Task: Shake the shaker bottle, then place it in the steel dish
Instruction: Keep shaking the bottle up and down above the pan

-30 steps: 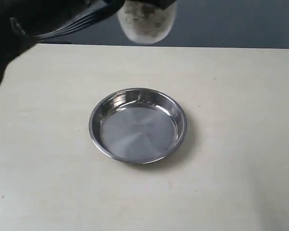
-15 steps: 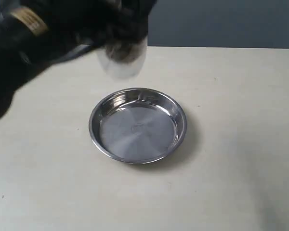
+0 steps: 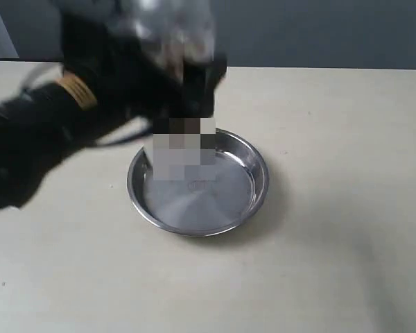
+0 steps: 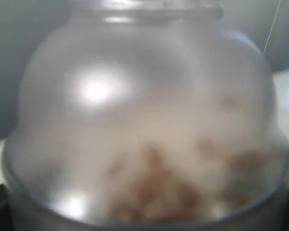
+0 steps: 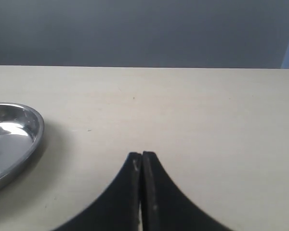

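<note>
The shaker bottle (image 3: 184, 149), frosted plastic with brown granules, shows as a motion-blurred shape over the far left part of the steel dish (image 3: 260, 182). My left gripper (image 3: 192, 97) is shut on it around its body. In the left wrist view the bottle's dome (image 4: 144, 120) fills the picture, with granules low inside and the black gripper fingers just showing at the bottom corners. I cannot tell whether the bottle's base touches the dish. My right gripper (image 5: 142, 155) is shut on nothing, well above the table to the right of the dish (image 5: 34, 120).
The dish sits mid-table on a pale beige tabletop (image 3: 333, 263). The black left arm (image 3: 48, 132) reaches in from the left, with a yellow band on it. A dark grey wall (image 3: 319, 31) runs behind the table's far edge.
The left arm has swung down and forward with the bottle, from above the table's far edge to over the dish. The dish has stayed in place.
</note>
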`<action>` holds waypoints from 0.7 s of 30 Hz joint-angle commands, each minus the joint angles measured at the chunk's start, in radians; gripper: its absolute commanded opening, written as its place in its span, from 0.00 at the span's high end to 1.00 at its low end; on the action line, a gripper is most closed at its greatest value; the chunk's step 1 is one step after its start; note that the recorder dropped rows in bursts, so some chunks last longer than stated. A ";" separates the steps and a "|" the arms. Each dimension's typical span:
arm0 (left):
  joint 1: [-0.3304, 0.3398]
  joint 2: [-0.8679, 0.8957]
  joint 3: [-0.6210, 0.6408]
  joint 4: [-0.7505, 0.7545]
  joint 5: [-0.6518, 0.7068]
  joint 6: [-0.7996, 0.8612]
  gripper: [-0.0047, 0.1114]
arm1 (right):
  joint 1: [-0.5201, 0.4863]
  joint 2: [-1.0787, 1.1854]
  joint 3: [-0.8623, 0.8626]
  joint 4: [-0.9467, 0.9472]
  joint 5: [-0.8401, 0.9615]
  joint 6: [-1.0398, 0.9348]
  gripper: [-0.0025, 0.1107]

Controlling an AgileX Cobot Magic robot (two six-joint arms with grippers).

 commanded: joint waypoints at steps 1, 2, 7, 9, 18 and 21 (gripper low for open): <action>-0.058 -0.006 -0.013 0.134 -0.100 -0.087 0.96 | 0.002 -0.004 0.001 -0.001 -0.014 0.000 0.98; -0.077 -0.045 -0.048 0.184 -0.139 -0.087 0.96 | 0.002 -0.004 0.001 -0.001 -0.014 0.000 0.98; -0.045 -0.089 -0.109 0.051 0.033 0.071 0.96 | 0.002 -0.004 0.001 -0.001 -0.014 0.000 0.98; -0.001 -0.005 -0.053 -0.071 0.108 0.074 0.96 | 0.002 -0.004 0.001 -0.001 -0.014 0.000 0.98; -0.066 -0.089 -0.171 0.196 0.067 0.070 0.96 | 0.002 -0.004 0.001 -0.001 -0.014 0.000 0.98; -0.008 -0.022 -0.122 0.018 0.111 0.071 0.96 | 0.002 -0.004 0.001 -0.001 -0.014 0.000 0.98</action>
